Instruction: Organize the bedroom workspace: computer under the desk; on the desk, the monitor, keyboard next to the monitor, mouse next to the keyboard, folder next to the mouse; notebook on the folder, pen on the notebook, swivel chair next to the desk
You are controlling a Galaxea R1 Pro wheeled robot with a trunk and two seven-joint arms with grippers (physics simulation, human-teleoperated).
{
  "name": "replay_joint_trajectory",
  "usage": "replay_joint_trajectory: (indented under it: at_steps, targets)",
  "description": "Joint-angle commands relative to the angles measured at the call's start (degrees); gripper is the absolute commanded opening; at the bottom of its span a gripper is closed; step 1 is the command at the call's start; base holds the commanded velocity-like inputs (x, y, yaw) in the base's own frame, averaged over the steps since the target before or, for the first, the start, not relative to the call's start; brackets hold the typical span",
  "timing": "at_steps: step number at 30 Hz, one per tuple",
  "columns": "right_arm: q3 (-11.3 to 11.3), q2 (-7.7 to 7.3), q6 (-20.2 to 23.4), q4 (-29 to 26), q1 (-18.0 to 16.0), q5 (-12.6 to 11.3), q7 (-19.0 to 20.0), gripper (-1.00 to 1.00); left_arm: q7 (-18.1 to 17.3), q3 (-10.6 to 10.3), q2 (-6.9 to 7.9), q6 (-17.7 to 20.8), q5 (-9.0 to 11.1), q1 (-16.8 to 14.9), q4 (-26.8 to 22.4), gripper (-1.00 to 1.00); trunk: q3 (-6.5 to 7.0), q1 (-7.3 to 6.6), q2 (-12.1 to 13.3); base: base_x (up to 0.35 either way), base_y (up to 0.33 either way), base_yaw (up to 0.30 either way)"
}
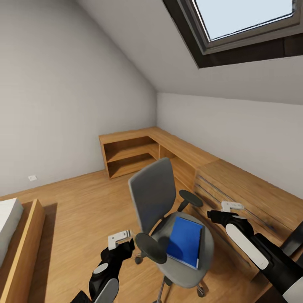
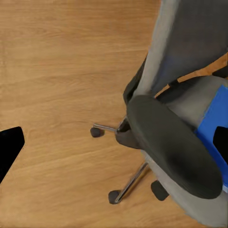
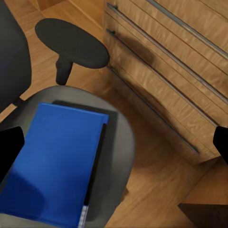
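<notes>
Blue folder [image 1: 185,241]: lies flat on the grey seat of the swivel chair [image 1: 153,198], white page edges along its near side; nothing rests on it and nothing touches it.

Swivel chair: stands on the wood floor [image 1: 80,202], tall back upright, black armrests to both sides, chrome star base on castors [image 2: 98,131]; just beside the light wood dresser [image 1: 248,198] with long handles.

Left gripper [image 1: 121,239]: hovers near the chair's near armrest [image 2: 173,145], apart from it. Jaws spread wide in the left wrist view, one dark fingertip [image 2: 9,147] at each edge of the frame; nothing between them.

Right gripper [image 1: 231,206]: hangs between the far armrest [image 3: 71,42] and the dresser front, above the seat's edge. Jaws wide apart in the right wrist view; empty, touching nothing.

Low wood shelving [image 1: 130,153]: along the far wall under the sloped ceiling and skylight [image 1: 244,17].
</notes>
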Motion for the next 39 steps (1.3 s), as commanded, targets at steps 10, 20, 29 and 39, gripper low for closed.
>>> replay_joint_trajectory:
  at_steps: [10,20,29,39]
  targets:
    - [0.24,-0.06,-1.08,1.70,-0.09,-0.39,1.49,1.00,0.37,17.87,0.14,0.33,2.78,-0.07,-0.26,1.00,-0.08,0.01,-0.07,0.000,0.009,0.000]
    - [-0.02,7.39,-2.66,21.26,-4.76,6.62,20.70,1.00,0.19,23.17,-0.01,0.50,3.76,-0.07,-0.59,1.00,-1.34,1.55,-2.87,0.000,0.000,0.000]
    - [-0.05,16.32,-11.05,50.19,-19.65,16.19,29.21,1.00,0.19,23.11,0.07,0.71,3.75,-0.07,-1.27,1.00,-2.96,3.53,-6.48,0.000,0.000,0.000]
    - [0.00,16.98,-17.52,57.55,-22.06,16.88,36.37,1.00,0.19,23.13,0.10,0.89,3.61,-0.07,-2.87,1.00,-4.75,5.72,-10.49,0.000,0.000,0.000]
